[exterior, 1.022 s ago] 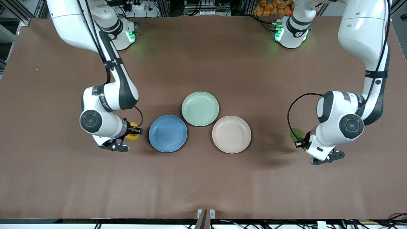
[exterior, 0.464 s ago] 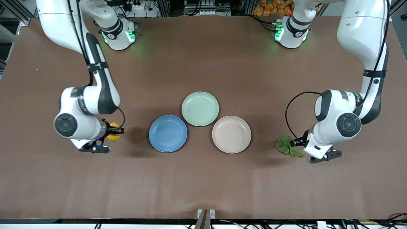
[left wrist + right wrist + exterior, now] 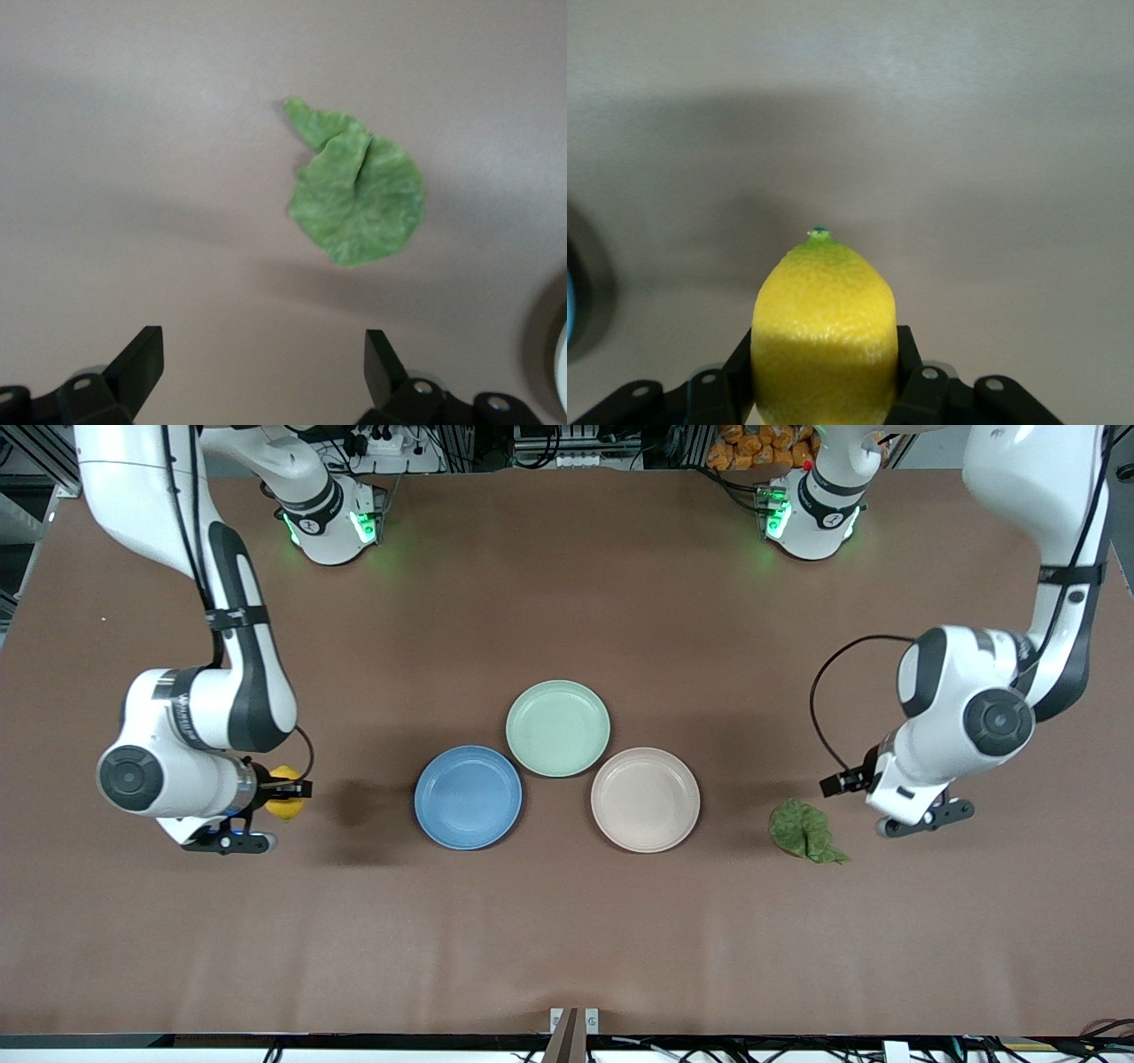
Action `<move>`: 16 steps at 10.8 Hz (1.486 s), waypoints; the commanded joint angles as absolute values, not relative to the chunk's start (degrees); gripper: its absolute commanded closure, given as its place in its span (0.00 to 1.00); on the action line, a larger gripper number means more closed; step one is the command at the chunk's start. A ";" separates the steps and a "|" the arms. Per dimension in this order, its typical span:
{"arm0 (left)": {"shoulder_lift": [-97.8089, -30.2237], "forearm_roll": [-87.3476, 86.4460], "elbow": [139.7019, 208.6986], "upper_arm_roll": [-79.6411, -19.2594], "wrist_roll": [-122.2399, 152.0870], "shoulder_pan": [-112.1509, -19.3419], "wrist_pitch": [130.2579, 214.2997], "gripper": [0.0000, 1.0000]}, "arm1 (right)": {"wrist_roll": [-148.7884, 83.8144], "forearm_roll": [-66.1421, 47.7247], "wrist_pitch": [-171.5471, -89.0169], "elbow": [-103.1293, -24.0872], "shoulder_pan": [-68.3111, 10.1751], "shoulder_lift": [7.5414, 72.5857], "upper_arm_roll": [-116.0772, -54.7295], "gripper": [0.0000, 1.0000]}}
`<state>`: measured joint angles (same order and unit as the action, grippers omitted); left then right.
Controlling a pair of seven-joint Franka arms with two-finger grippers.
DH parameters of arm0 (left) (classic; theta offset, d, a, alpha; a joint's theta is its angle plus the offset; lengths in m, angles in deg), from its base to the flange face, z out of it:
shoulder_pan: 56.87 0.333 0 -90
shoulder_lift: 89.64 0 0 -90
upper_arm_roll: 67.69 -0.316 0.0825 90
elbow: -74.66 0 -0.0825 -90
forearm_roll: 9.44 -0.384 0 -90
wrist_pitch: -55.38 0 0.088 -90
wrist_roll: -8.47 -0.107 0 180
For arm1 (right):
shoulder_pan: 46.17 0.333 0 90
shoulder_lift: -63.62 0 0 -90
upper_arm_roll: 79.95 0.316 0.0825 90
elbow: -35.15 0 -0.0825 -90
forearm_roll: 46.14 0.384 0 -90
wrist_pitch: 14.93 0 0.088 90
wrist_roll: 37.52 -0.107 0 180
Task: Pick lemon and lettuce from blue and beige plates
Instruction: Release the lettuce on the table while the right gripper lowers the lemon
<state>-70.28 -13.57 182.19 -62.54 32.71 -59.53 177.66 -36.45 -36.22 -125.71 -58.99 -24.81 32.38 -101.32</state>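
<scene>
Three plates (image 3: 557, 728), one lemon (image 3: 823, 335) clamped, one lettuce (image 3: 357, 189) apparently loose

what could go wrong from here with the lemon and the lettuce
The right gripper holds the lemon only by its sides, in the air over bare table beside the blue plate; being smooth and rounded, it might slip or roll away once released. The lettuce lies flat on the table under the open left gripper; a limp leaf could be hard to regrasp.

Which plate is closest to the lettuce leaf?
The beige plate. It sits toward the left arm's end, beside the lettuce; the blue and mint-green plates lie farther off.
</scene>
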 commanded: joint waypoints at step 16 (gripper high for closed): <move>-90.52 -11.99 177.34 -58.72 20.38 -57.14 166.14 0.00 | -23.19 -36.91 -161.78 -89.65 -36.76 39.36 -93.23 0.65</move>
